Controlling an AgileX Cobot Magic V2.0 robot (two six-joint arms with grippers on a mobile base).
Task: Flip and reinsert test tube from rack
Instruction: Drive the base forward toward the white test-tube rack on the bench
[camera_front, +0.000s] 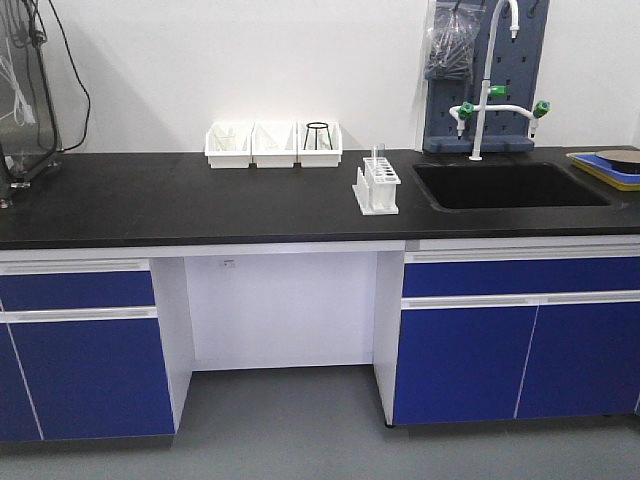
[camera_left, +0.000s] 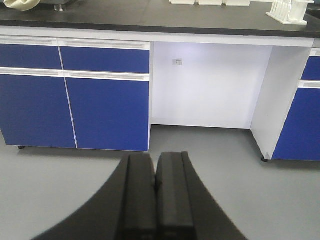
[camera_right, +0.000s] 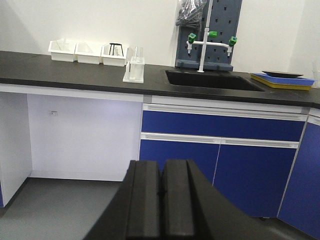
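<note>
- The black desk (camera_front: 200, 200) runs the width of the front view, above blue cupboard doors (camera_front: 80, 375).
- A sink (camera_front: 510, 185) is set into the desk on the right side of the front view.
- Three white bins (camera_front: 273, 145) sit in a row by the back wall.
- The white rack (camera_front: 378, 188) stands on the desk just beside the sink's left edge.
- The left fingers (camera_left: 152, 172) are pressed together, gripping nothing, at about the height of the desk top.
- The right fingers (camera_right: 158, 177) are likewise pressed together with nothing between them, well apart from the rack.
- The test tube (camera_front: 379, 158) stands upright in the rack's far end, poking above it.
</note>
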